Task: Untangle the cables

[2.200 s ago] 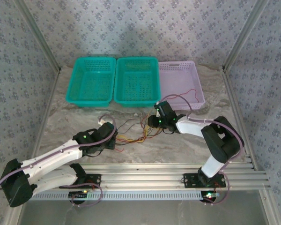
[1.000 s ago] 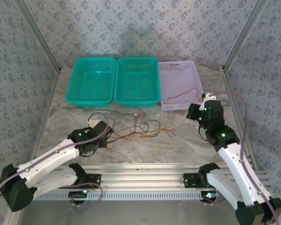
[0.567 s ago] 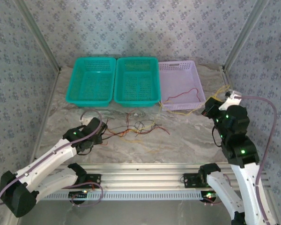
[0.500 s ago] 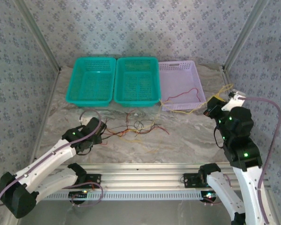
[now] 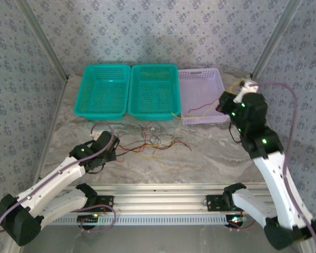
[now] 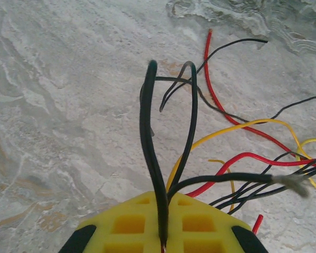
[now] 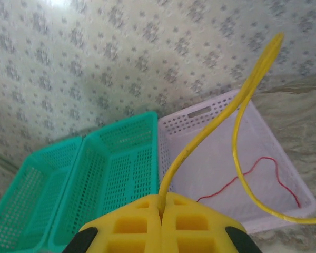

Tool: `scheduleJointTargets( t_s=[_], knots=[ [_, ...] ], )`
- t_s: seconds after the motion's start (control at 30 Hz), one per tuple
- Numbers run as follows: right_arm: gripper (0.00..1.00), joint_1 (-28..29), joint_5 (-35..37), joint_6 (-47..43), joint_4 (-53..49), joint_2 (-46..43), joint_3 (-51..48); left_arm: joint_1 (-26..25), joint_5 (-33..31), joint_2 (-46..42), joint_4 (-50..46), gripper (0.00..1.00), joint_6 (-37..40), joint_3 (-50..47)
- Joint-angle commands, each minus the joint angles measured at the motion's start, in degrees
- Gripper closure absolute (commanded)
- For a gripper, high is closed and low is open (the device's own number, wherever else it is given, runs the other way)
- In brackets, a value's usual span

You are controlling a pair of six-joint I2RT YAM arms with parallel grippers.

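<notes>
Right wrist view: the right gripper (image 7: pixel 160 211) is clamped on a yellow cable (image 7: pixel 250 87). Its arm is reared high, with the wrist bent toward the lilac basket (image 7: pixel 216 158) ahead. The left gripper (image 6: pixel 162 234), low on an outstretched arm, pinches a looped black cable (image 6: pixel 147 132). The other cables (image 5: pixel 155 142) sprawl on the table (image 6: pixel 58 105) just beyond it.

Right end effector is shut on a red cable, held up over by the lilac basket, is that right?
Not quite: the cable is yellow, not red. The right wrist view shows the right end effector shut on a yellow cable, held up by the lilac basket. The red cable lies loose inside that basket.
</notes>
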Motion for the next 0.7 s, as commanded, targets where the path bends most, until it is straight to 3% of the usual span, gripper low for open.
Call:
scheduleJointTargets(
  t_s=[0.0, 0.67],
  knots=[
    [1.00, 4.8, 5.7, -4.9, 3.9, 5.9, 5.8, -0.3, 1.9, 0.5, 1.3, 1.00, 1.2, 0.4],
    [1.00, 18.1, 24.0, -30.1, 4.4, 55.5, 44.5, -5.9, 0.9, 2.3, 3.5, 1.00, 0.5, 0.9]
  ],
)
